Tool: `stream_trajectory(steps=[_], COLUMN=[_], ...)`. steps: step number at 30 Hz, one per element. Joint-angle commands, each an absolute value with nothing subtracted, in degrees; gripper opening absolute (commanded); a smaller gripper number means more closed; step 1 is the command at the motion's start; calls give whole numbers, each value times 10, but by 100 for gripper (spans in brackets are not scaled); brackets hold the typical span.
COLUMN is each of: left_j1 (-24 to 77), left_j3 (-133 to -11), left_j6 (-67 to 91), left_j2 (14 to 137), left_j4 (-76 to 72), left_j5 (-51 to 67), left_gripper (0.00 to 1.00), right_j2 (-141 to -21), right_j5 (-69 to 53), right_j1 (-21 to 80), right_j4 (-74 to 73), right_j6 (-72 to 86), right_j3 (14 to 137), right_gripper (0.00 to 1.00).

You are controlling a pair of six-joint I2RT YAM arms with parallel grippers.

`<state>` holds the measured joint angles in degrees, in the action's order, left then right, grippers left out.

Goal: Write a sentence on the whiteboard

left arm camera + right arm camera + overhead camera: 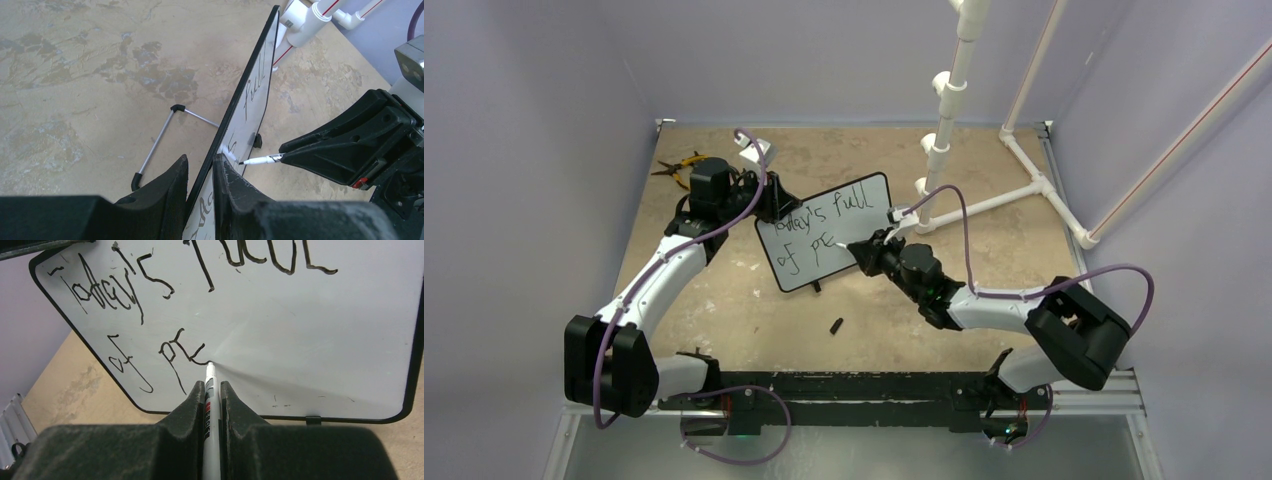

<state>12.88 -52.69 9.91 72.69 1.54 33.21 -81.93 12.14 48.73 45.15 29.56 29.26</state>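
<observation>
The left tool [200, 162] pinches the whiteboard [300, 340]; the right tool [210, 387] pinches a marker [210, 372] against it.

The tan table [724, 310] carries yellow-handled pliers [679, 167] at the far left corner, a white pipe frame [984, 204] at far right, the propped whiteboard [819, 270] at centre and a small black cap [835, 326] nearer the front.

This is looking like a robotics lab test cell. Plain lavender panels [524, 150] are walling in a mottled tan tabletop [754, 330] on three sides. A white pipe frame [962, 60] is standing at the upper right. Yellow-handled pliers [679, 167] are lying at the upper left. A cabled left arm [659, 275] and right arm [994, 305] are sitting bolted to a black rail [854, 385] along the bottom.
</observation>
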Motion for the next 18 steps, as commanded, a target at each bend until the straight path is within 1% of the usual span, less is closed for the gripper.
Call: stream_trajectory(steps=[1,13,18], left_j1=[136,136,136], left_j3=[-515,-515,-516], left_j6=[109,108,108], left_j2=[738,739,739], left_j4=[41,42,42], left_j5=[327,324,325], left_gripper=[22,22,22], right_j2=[-800,-825,-810], right_j5=[161,117,114], right_j1=[482,482,482], right_j4=[459,488,491], right_j6=[280,271,269], right_j3=[311,336,319], right_gripper=[0,0,0])
